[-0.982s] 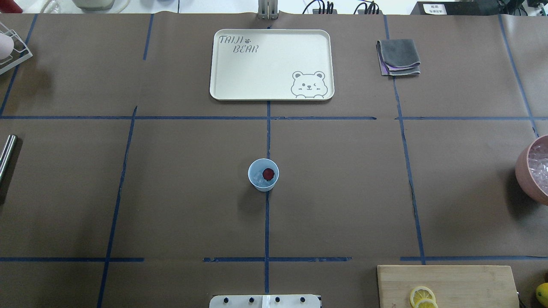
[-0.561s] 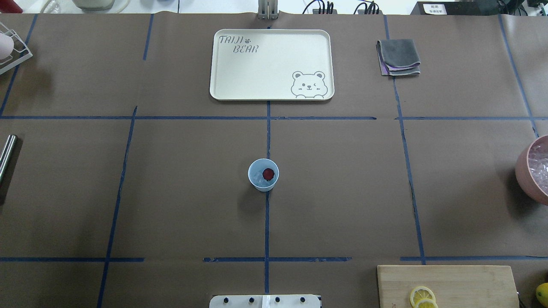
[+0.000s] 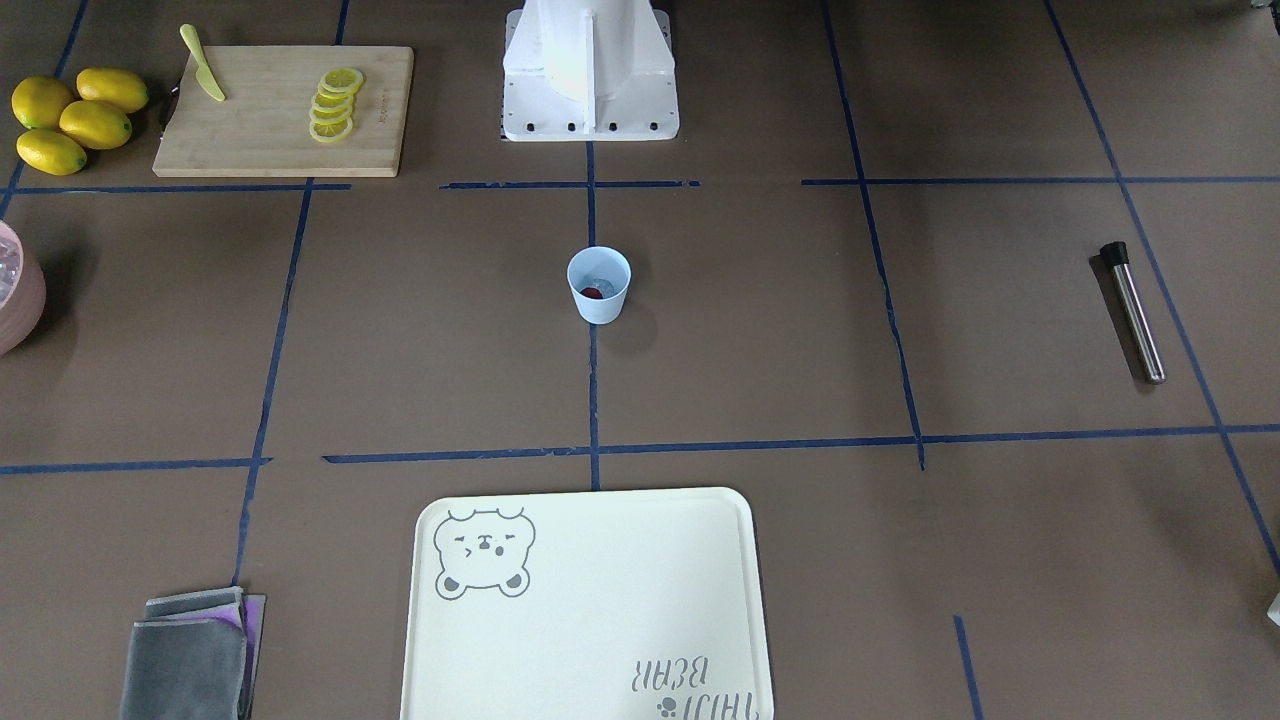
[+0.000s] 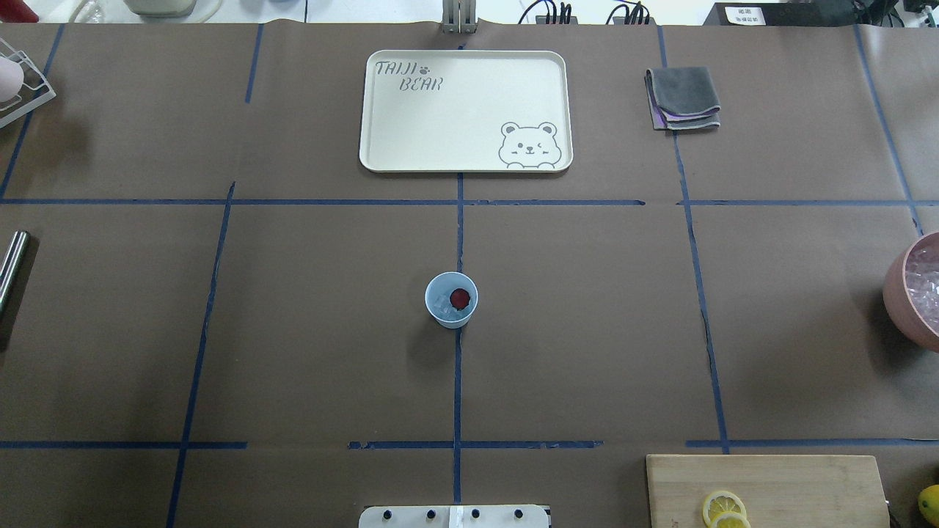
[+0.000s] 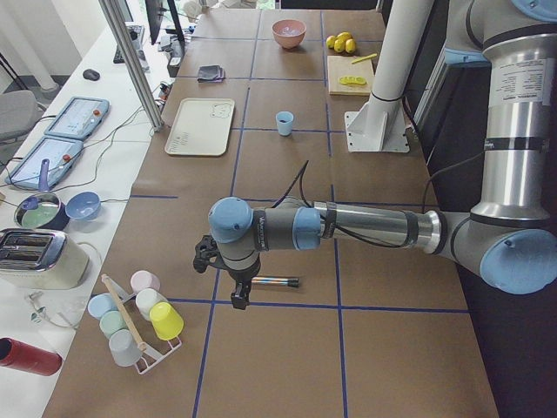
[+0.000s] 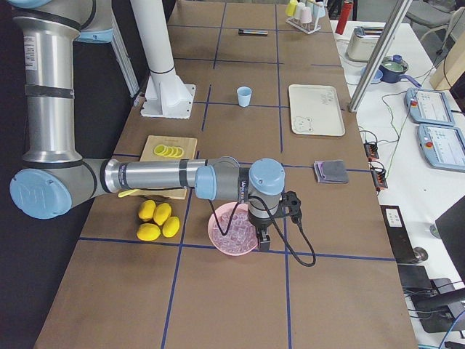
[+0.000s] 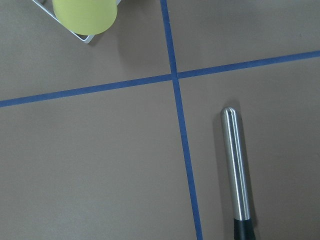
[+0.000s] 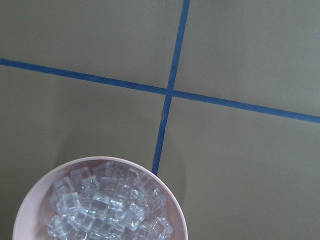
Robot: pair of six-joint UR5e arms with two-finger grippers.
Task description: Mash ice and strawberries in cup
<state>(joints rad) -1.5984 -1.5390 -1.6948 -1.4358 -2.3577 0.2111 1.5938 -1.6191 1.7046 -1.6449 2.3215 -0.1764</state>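
Brown paper-covered table (image 4: 587, 330) w/ a blue tape grid. The cup (image 4: 451, 299), light blue, stands upright at the centre on a tape line, well apart from everything else. Inside it, the strawberry (image 4: 460, 297), one dark-red piece, sits toward the robot's R side. It touches the ice (image 4: 442, 303), a few clear chunks over the rest of the bottom.

L gripper (image 5: 238, 300) hangs fingers-down over the table's L end, just beside the muddler (image 5: 274, 281), a steel rod w/ a black end lying flat. It shows only in the side view, so can't tell if it's wide or narrow, but it's well above the rod. L wrist cam shows no fingers, only the rod next to a tape cross and a yellow cup (image 7: 85, 15) on a rack (image 5: 130, 318).

R gripper (image 6: 261, 243) hangs at the R end, by the near rim of a pink bowl (image 8: 102, 160) full of cubes (image 8: 107, 205). Again side view only, so can't tell its width.

Cream tray (image 4: 465, 110) w/ bear print lies across from the robot base, w/ a folded grey cloth (image 4: 683, 97) to its R. Near the base on the R is a board (image 3: 270, 120) w/ lemon slices (image 3: 333, 103) and a yellow knife (image 3: 203, 77), w/ four lemons (image 3: 95, 123) beside it.
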